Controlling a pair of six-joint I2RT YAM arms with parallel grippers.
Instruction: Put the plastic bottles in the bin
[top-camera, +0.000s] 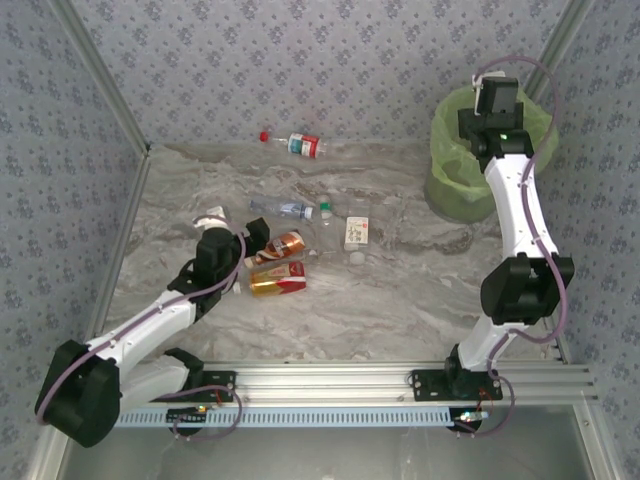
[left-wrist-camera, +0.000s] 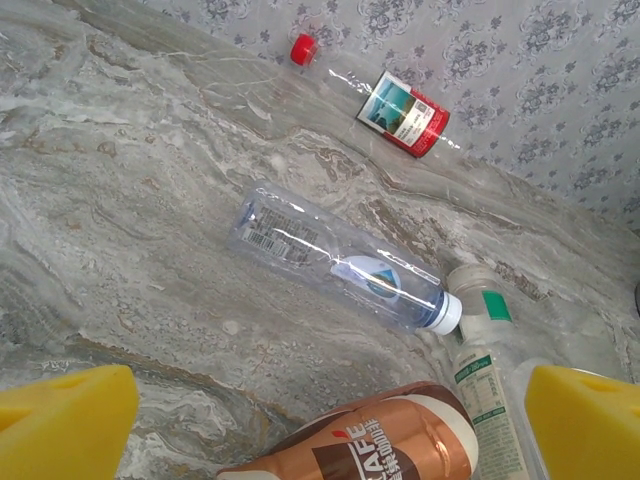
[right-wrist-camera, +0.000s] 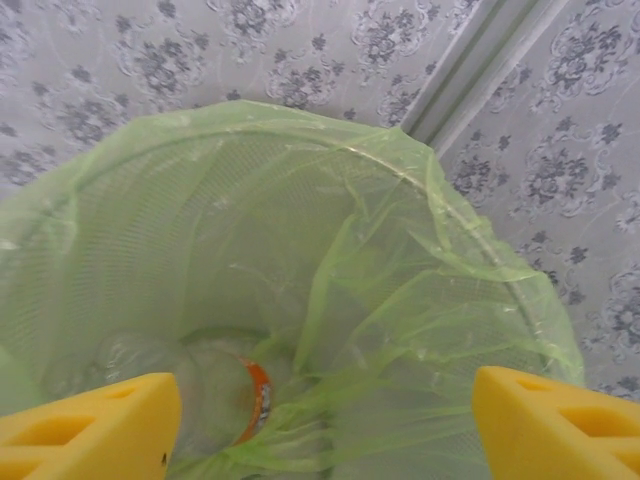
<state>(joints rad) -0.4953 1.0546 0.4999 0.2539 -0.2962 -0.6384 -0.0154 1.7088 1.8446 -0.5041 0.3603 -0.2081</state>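
Note:
Several plastic bottles lie on the marble table: a red-labelled one (top-camera: 300, 144) far back, a clear blue-labelled one (top-camera: 283, 209), a brown coffee bottle (top-camera: 283, 244), an amber one (top-camera: 277, 283) and a white-labelled one (top-camera: 356, 232). My left gripper (top-camera: 256, 235) is open just left of the coffee bottle. In the left wrist view, the coffee bottle (left-wrist-camera: 390, 445) lies between the wide yellow fingers of the gripper (left-wrist-camera: 330, 400). My right gripper (top-camera: 497, 98) hangs over the bin (top-camera: 455, 175). It is open (right-wrist-camera: 325, 400) and holds nothing. An orange-labelled bottle (right-wrist-camera: 200, 400) lies in the green bag (right-wrist-camera: 400, 250).
A green-labelled clear bottle (left-wrist-camera: 485, 370) lies right beside the coffee bottle, and the blue-labelled one (left-wrist-camera: 345, 265) just beyond it. The red-capped bottle (left-wrist-camera: 400, 110) rests against the patterned back wall. Metal frame posts stand at both rear corners.

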